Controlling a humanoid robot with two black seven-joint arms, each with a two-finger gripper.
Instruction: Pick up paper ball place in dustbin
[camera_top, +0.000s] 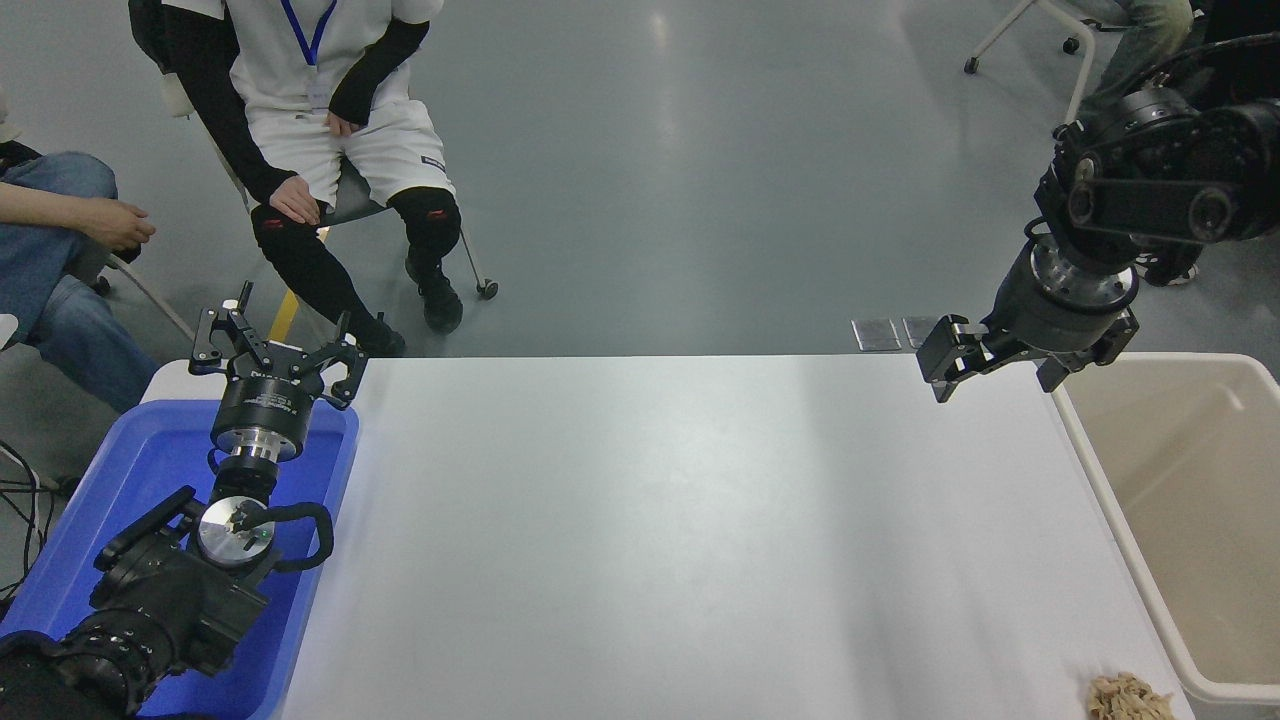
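Head view: paper ball (1130, 697) lies at the near right corner of the table (650, 540), cut off by the picture's bottom edge, so its full outline and any long axis cannot be judged. Tan, crumpled, ragged surface. It sits just beside the dustbin's (1110, 500) near rim, on the tabletop, not inside. Dustbin is smooth cream plastic with a thick rounded rim, rectangular; its right part runs out of frame. Table white, matte, with soft glare at centre.

Right gripper (995, 362) hangs above the far right table edge, well apart from the ball, fingers spread and holding nothing; its far finger is partly hidden behind the wrist. Left gripper (275, 340) parked over the blue tray (320, 520) at near left, fingers wide, nothing in them.

Two seated people beyond the far left edge, cropped at the top and left.
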